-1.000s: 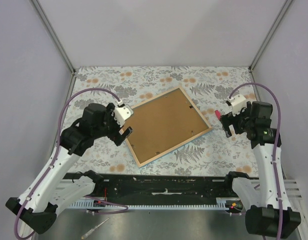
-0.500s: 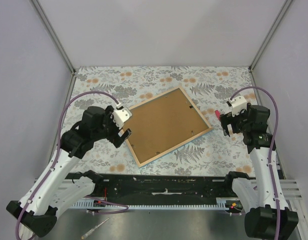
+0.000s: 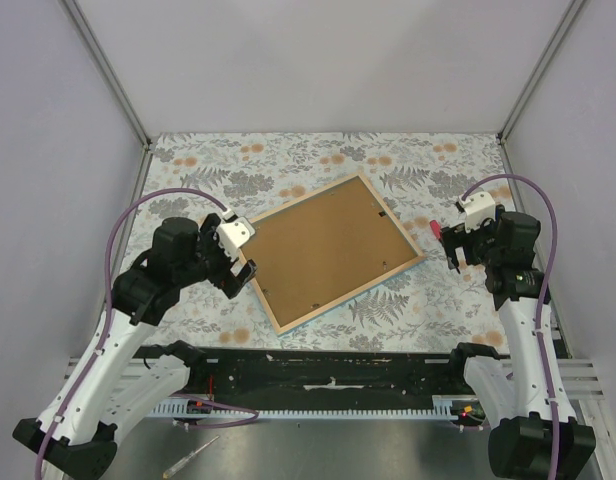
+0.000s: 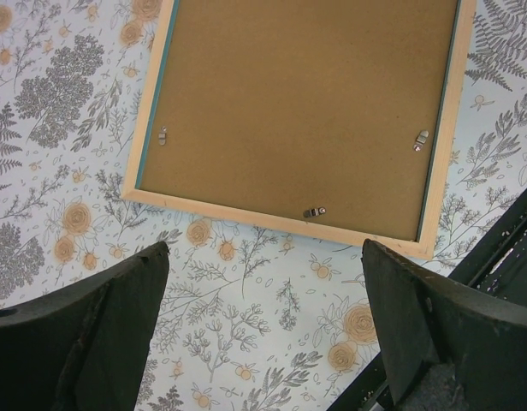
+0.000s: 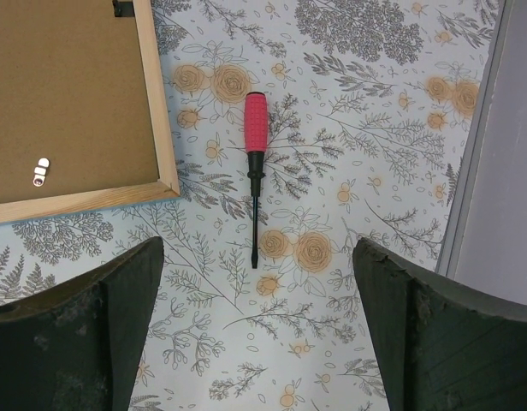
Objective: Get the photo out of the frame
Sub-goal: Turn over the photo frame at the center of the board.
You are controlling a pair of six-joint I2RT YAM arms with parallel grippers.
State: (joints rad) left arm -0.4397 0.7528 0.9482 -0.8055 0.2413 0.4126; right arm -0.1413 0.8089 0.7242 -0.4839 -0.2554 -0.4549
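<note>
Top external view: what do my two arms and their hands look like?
The left arm and right arm have white links and black joints. A purple cable loops to each wrist, where a white camera block sits. The left hand and right hand are broad-fingered and matte black.

The left gripper (image 3: 243, 272) has drawn back a little, so the edge of the frame (image 3: 338, 302) now lies slightly further ahead of its spread fingers. The arm behind it has swung outward and sunk lower, and its purple cable (image 3: 168, 192) arches wider. Behind the right gripper (image 3: 451, 248), the arm has shifted a touch inward.
</note>
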